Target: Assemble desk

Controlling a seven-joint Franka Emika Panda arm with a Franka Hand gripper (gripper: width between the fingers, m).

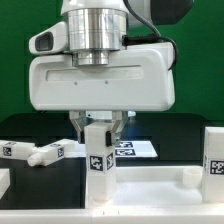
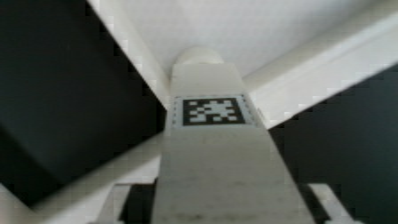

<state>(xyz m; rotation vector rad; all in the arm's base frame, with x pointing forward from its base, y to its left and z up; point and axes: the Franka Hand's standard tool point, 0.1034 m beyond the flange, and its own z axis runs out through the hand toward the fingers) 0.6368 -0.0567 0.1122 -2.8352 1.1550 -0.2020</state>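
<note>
My gripper [image 1: 98,130] is shut on a white square-section desk leg [image 1: 98,160] and holds it upright near its top end. The leg carries a black-and-white tag, and its lower end meets the white desk tabletop [image 1: 150,195] near a corner. In the wrist view the leg [image 2: 217,150] fills the middle, with its tag facing the camera. One finger [image 2: 135,200] shows on each side of it. The tabletop's rim [image 2: 302,60] runs beyond the leg.
A second leg [image 1: 35,152] lies flat on the black table at the exterior view's left. A third leg [image 1: 213,155] stands upright on the tabletop at the right. The marker board [image 1: 138,150] lies behind the gripper.
</note>
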